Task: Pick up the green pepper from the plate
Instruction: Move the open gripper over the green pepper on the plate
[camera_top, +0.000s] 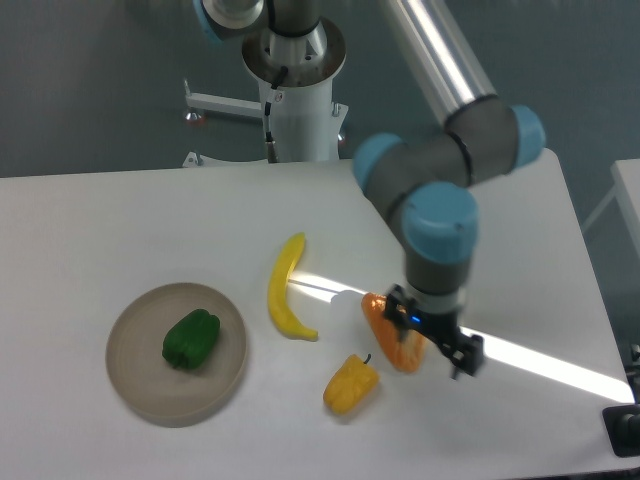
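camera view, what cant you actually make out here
- Pincer: small and dark, seen from above under the wrist; open or shut cannot be told.
- Orange bread-like item: right part hidden by the arm's wrist.
- Green pepper on the plate: its underside and stem are not visible.
- Arm's upper links: cut off by the top edge.
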